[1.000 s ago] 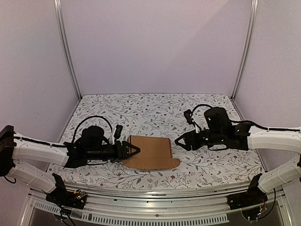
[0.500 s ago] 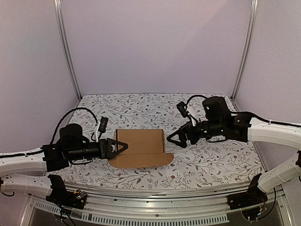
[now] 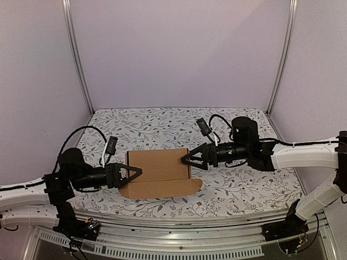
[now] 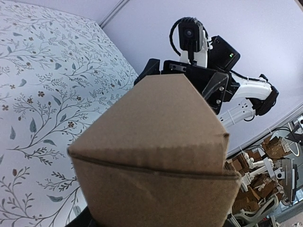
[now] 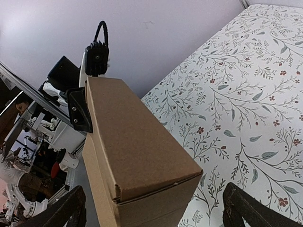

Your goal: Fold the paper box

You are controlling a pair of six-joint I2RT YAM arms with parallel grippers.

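Note:
The paper box (image 3: 160, 168) is a small brown closed-looking rectangular box held above the table by my left gripper, with a rounded flap (image 3: 162, 188) lying flat along its near side. My left gripper (image 3: 138, 173) is at the box's left end, its fingers spread over that end. In the left wrist view the box (image 4: 156, 142) fills the lower middle of the frame and hides my fingers. My right gripper (image 3: 185, 158) is at the box's right end. In the right wrist view it is wide open (image 5: 156, 213), with the box (image 5: 132, 142) between the fingers (image 5: 255, 208) and clear of both.
A floral tablecloth (image 3: 162, 124) covers the table. Pale walls and two metal posts (image 3: 76, 54) (image 3: 282, 54) enclose the back and sides. A metal rail (image 3: 173, 227) runs along the near edge by the arm bases.
The box has been lifted and carried left above the table. My left gripper drew back leftward with it, and my right gripper followed left up to the box's right end.

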